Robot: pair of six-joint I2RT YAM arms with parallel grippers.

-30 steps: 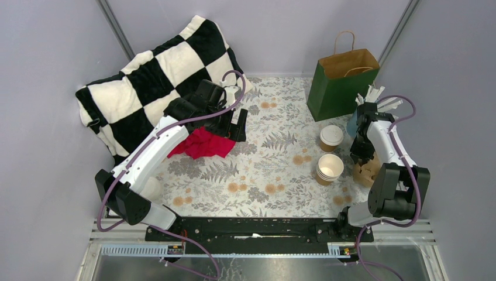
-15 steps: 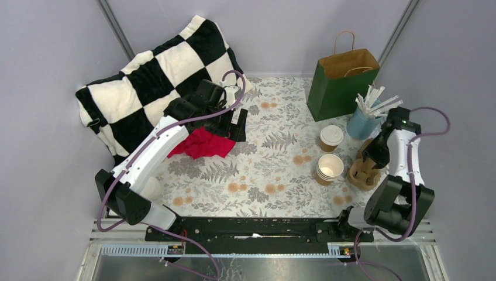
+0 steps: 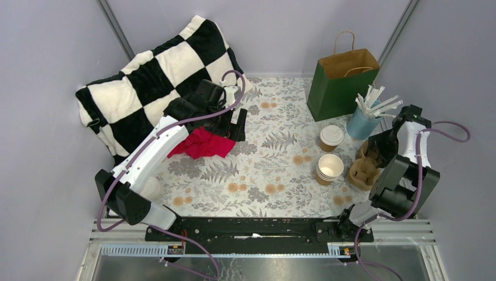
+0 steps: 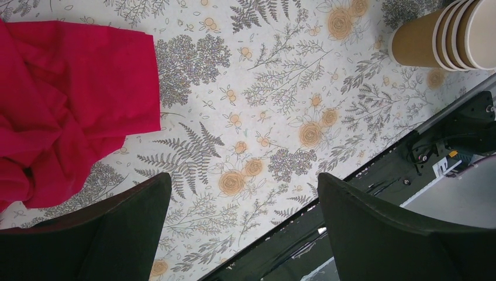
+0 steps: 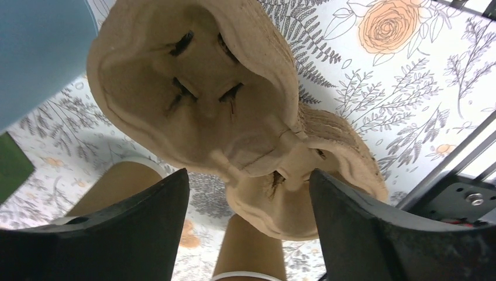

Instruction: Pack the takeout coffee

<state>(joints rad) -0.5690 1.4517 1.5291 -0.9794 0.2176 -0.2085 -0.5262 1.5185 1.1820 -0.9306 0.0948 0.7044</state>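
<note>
The takeout coffee (image 3: 331, 138), a brown paper cup with a white lid, stands on the flowered table in front of the green bag; its side also shows in the right wrist view (image 5: 114, 184). My right gripper (image 3: 377, 153) (image 5: 248, 202) is open at the table's right edge. The molded cup carrier (image 3: 364, 168) (image 5: 222, 99) lies just ahead of its fingers, and they do not pinch it. My left gripper (image 3: 237, 125) (image 4: 243, 193) hangs open above the table beside a red cloth (image 3: 202, 143), holding nothing.
A stack of lidless brown cups (image 3: 329, 168) (image 4: 444, 35) stands left of the carrier. A blue cup of white stirrers (image 3: 362, 120) and a green paper bag (image 3: 339, 85) stand behind. A checkered blanket (image 3: 146, 82) fills the back left.
My right gripper has opened wide and its arm has swung back to the right, off the cup carrier. The left arm has not moved.
</note>
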